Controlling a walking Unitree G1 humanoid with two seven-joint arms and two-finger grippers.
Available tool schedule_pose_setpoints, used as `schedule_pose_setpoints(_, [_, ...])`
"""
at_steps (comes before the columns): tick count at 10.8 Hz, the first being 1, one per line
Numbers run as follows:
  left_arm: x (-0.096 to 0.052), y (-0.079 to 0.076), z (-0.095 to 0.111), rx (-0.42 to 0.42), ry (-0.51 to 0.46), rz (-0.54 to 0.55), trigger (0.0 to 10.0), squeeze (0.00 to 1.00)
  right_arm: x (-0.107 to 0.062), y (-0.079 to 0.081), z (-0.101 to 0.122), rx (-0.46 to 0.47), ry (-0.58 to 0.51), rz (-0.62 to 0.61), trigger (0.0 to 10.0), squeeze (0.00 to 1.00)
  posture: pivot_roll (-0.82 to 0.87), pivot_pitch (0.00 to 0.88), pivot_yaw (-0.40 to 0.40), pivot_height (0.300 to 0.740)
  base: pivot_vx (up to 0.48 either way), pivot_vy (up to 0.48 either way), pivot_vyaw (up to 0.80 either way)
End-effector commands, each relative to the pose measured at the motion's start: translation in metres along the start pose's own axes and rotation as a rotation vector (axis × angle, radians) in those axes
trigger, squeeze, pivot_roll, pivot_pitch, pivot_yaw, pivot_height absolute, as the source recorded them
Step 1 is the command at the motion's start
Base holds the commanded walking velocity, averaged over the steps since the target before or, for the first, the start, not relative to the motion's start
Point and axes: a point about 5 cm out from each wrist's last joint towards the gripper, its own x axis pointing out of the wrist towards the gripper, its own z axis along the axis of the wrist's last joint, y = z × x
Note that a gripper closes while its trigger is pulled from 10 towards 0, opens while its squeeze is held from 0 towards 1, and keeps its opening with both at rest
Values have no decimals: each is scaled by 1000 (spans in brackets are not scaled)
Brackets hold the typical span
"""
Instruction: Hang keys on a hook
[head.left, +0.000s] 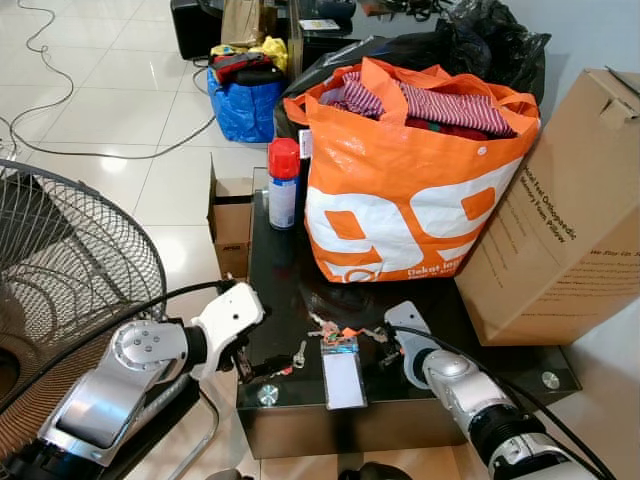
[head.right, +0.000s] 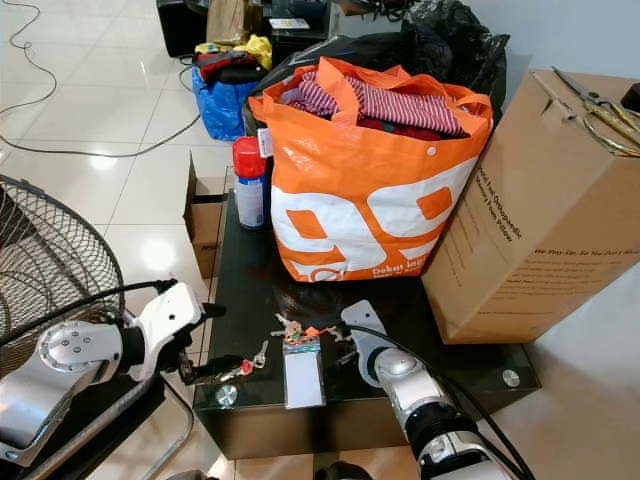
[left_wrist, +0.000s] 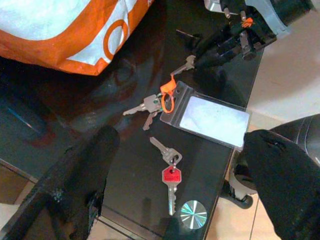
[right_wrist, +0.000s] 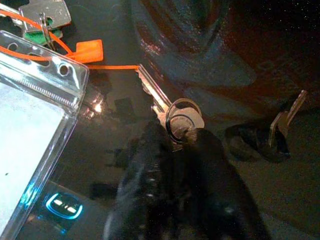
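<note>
Keys (right_wrist: 170, 112) lie on the glossy black tabletop (head.left: 290, 265), and the right gripper (right_wrist: 182, 137) has its fingers pressed together, pinching the silver key at its ring end. An orange tie (right_wrist: 87, 52) links that bunch to a clear badge holder (head.left: 344, 374) just beside it. A second set with a red-capped key (left_wrist: 171, 176) lies near the front edge, between the spread fingers of the left gripper (left_wrist: 175, 180) hovering above. Behind stands an orange shopping bag (head.left: 410, 200).
</note>
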Motion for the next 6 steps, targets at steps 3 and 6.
schedule_pose_setpoints(3, [2,4,1,17,-6,-3,10000,973,0,-5,2,15,-7,-14,0,0,-64,35,-88,740,0,0,0])
schedule_pose_setpoints(6, [4,4,-2,10,-8,1,10000,973,-1,-6,0,23,-8,-13,0,0,-70,39,-91,740,0,0,0])
